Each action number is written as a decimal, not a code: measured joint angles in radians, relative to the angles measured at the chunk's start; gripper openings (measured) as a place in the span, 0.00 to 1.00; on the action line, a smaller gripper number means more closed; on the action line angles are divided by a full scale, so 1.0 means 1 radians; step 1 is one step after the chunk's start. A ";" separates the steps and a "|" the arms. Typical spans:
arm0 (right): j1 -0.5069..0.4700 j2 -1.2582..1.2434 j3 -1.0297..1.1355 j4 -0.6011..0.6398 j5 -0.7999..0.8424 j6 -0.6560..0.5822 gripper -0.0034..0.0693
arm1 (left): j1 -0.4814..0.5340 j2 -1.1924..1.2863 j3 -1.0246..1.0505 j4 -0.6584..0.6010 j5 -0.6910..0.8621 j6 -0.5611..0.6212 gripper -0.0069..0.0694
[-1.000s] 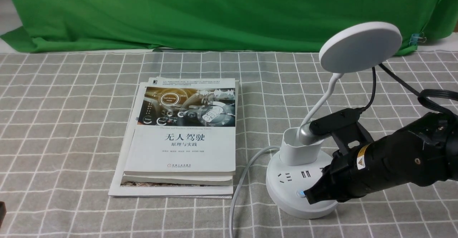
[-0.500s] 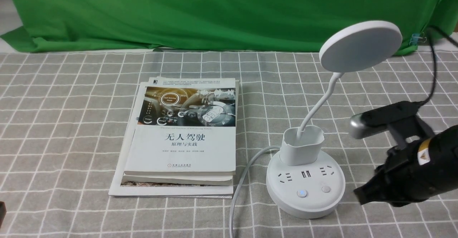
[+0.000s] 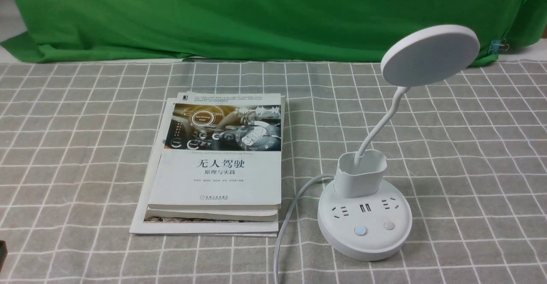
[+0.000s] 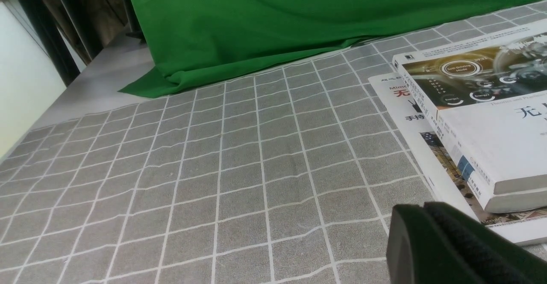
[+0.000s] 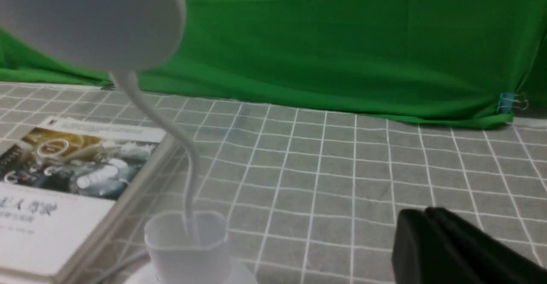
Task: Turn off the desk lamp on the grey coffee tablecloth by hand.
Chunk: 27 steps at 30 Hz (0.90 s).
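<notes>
Lamp, smooth white plastic with a flat disc head on a thin curved neck, stands on the gridded grey cloth, right of stacked glossy books. Matte black, the left hand and right hand are clenched empty.

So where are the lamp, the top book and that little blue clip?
desk lamp [image 3: 430, 55]: front view, centre of its round head.
top book [image 3: 218, 181]: front view, white lower half of its cover.
blue clip [image 3: 496, 46]: front view, its blue body.
</notes>
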 joint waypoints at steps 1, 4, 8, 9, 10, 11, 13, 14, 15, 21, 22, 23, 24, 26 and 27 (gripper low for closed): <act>0.000 -0.030 0.044 0.000 -0.007 -0.024 0.09 | 0.000 0.000 0.000 0.000 0.000 0.000 0.11; 0.000 -0.127 0.144 0.000 -0.022 -0.070 0.09 | 0.000 0.000 0.000 0.000 0.000 0.000 0.11; 0.000 -0.173 0.165 0.000 -0.023 -0.045 0.10 | 0.000 0.000 0.000 0.000 0.000 0.000 0.12; 0.000 -0.176 0.166 0.000 -0.025 -0.033 0.10 | 0.000 0.000 0.000 0.000 0.000 0.000 0.12; 0.000 -0.177 0.167 0.000 -0.025 -0.022 0.10 | 0.000 0.000 0.000 0.000 0.000 0.000 0.12; 0.000 -0.177 0.166 0.001 -0.025 -0.014 0.10 | 0.000 0.000 0.000 0.000 0.000 0.000 0.12; 0.000 -0.177 0.166 0.001 -0.025 -0.007 0.10 | 0.000 0.000 0.000 0.000 0.000 0.000 0.12; 0.000 -0.177 0.166 0.002 -0.025 -0.006 0.10 | 0.000 0.000 0.000 0.000 0.000 0.000 0.12; 0.000 -0.177 0.166 0.002 -0.025 -0.006 0.10 | 0.000 0.000 0.000 0.000 0.000 0.000 0.12; 0.000 -0.177 0.166 0.002 -0.025 -0.004 0.10 | 0.000 0.000 0.000 0.000 0.000 -0.001 0.12; 0.000 -0.177 0.166 0.003 -0.025 -0.004 0.10 | 0.000 0.000 0.000 0.000 0.000 -0.001 0.12; 0.000 -0.177 0.167 0.003 -0.025 -0.004 0.10 | 0.000 0.000 0.000 0.000 0.000 -0.001 0.12; 0.000 -0.177 0.169 0.003 -0.025 -0.004 0.10 | 0.000 0.000 0.000 0.000 0.000 -0.001 0.12; 0.000 -0.177 0.176 0.003 -0.025 -0.004 0.10 | 0.000 0.000 0.000 0.000 0.000 -0.001 0.12; 0.000 -0.178 0.183 0.003 -0.024 -0.004 0.10 | 0.000 0.000 0.000 0.000 0.000 -0.001 0.12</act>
